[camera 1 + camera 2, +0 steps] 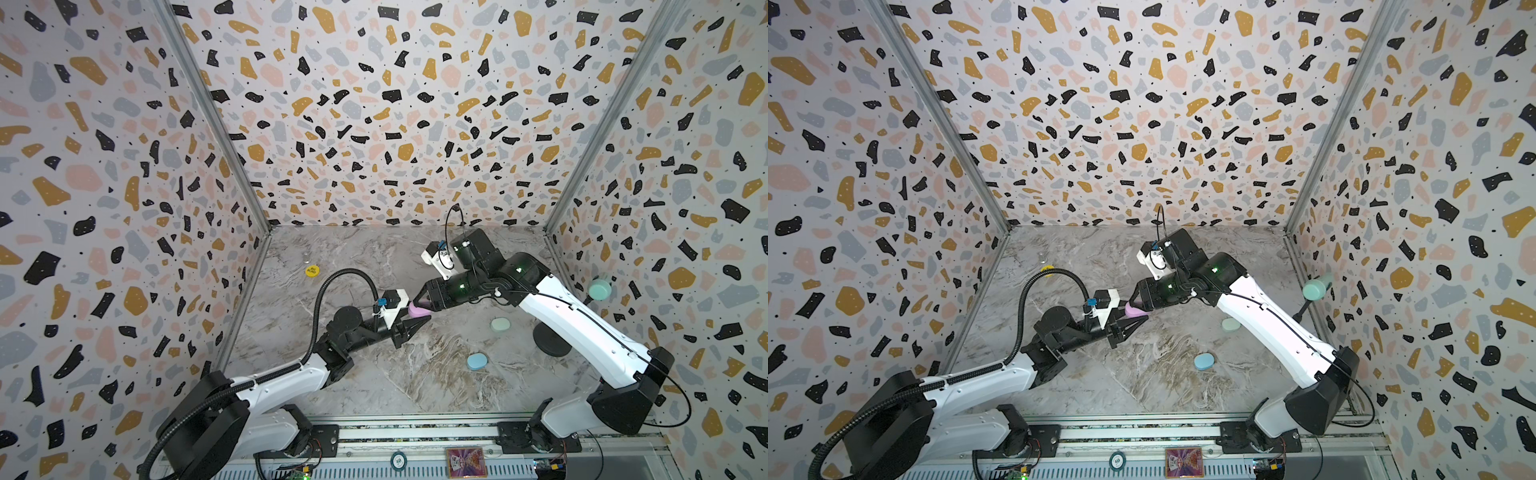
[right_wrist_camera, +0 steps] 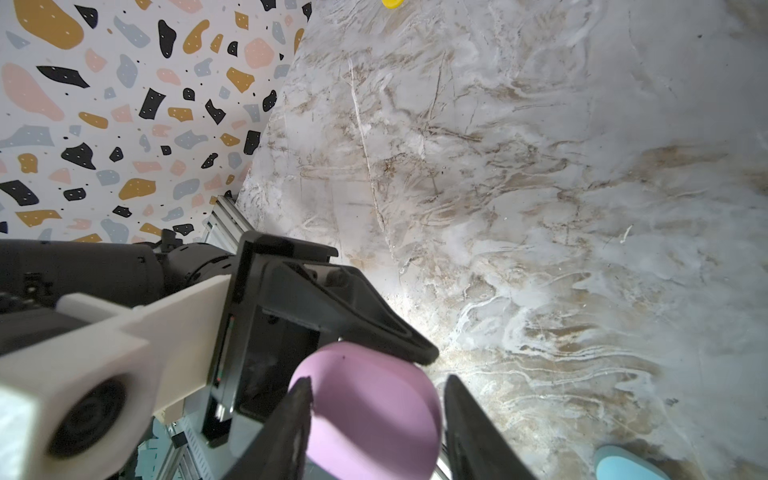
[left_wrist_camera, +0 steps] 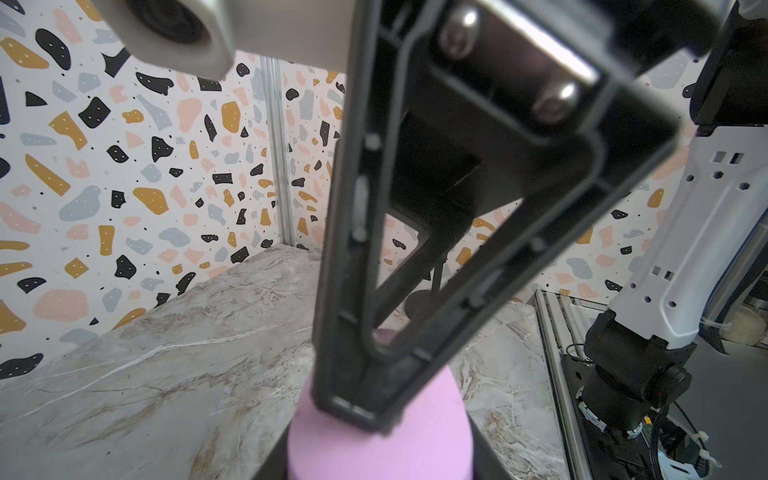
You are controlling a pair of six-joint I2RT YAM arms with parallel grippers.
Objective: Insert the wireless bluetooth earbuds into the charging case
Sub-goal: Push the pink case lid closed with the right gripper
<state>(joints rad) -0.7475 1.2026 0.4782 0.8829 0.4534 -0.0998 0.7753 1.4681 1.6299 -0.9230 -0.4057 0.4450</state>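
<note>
Near the middle of the marble tabletop [image 1: 374,374], the two arms meet at a pink charging case [image 1: 417,311]. The left gripper [image 1: 424,319] comes in from the left and is pressed together on the case, pinching it by its near edge; in the left wrist view the pink body [image 3: 374,453] sits between the dark finger edges at the bottom of the frame. The right gripper [image 2: 378,379] reaches across from the right with its fingers [image 2: 297,415] spread to either side of the case [image 2: 374,415]. One finger lies against the pink side, and the other stands just apart from it with a thin gap, so this gripper is not clamping the case. The earbuds themselves cannot be made out in any view. In both top views, two more oval cases lie flat on the table to the right, well apart from the grippers. The mint case [image 1: 500,324] is farther back, and the blue case [image 1: 476,361] lies nearer the front. A small yellow disc [image 1: 311,271] sits far back on the left.
</note>
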